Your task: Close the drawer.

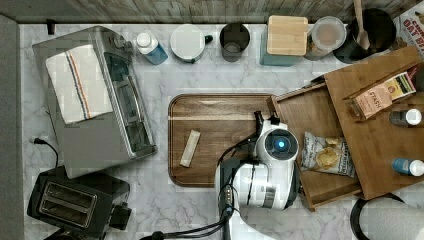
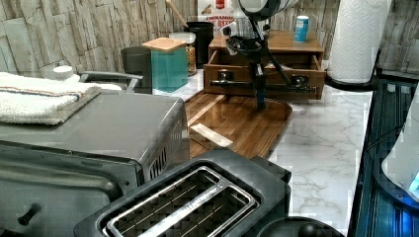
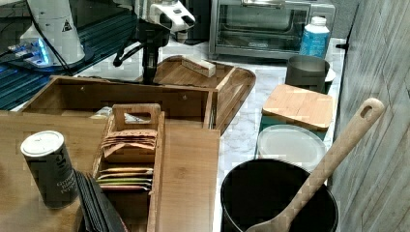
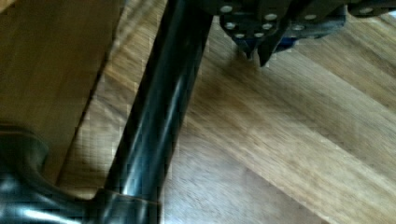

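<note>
The drawer stands pulled out of its wooden cabinet, with a bag of chips lying inside. Its front carries a long black handle bar. My gripper hangs just in front of that bar, fingers pointing down and shut on nothing, low over the dark wooden tray. In the wrist view the shut fingertips sit close beside the handle bar. From the right view the gripper stands just beyond the drawer's front wall.
A small wooden block lies on the tray. A toaster oven and a toaster fill the top view's left. Canisters and cups line the back wall. A paper towel roll stands beside the cabinet, whose top holds a tea box and bottles.
</note>
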Available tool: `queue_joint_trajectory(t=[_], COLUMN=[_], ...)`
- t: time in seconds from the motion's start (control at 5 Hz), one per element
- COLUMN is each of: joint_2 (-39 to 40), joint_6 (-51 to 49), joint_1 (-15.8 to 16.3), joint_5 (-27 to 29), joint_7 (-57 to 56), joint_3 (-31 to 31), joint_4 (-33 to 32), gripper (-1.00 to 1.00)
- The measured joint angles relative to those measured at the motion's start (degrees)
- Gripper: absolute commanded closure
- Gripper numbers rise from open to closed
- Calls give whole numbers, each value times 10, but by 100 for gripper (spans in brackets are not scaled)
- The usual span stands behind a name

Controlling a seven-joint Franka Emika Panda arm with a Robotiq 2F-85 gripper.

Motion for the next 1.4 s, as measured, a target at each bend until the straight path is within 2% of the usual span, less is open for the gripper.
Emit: queue_joint_trajectory(t=[0.2, 0.4, 0.6, 0.8, 1.2, 1.4], joint_2=[-9, -11, 14, 44, 48, 54], joint_6=[-4, -5, -1, 10, 73, 68], joint_1=[-1, -21, -49, -74, -87, -87], joint_5=[-9, 17, 33, 45, -26, -25], joint_7=[-2, -52, -117, -136, -44, -48], joint_3=[-21, -31, -36, -42, -61, -61], joint_4=[12, 38, 73, 107, 107, 116], gripper=[100, 100, 100, 100, 100, 100])
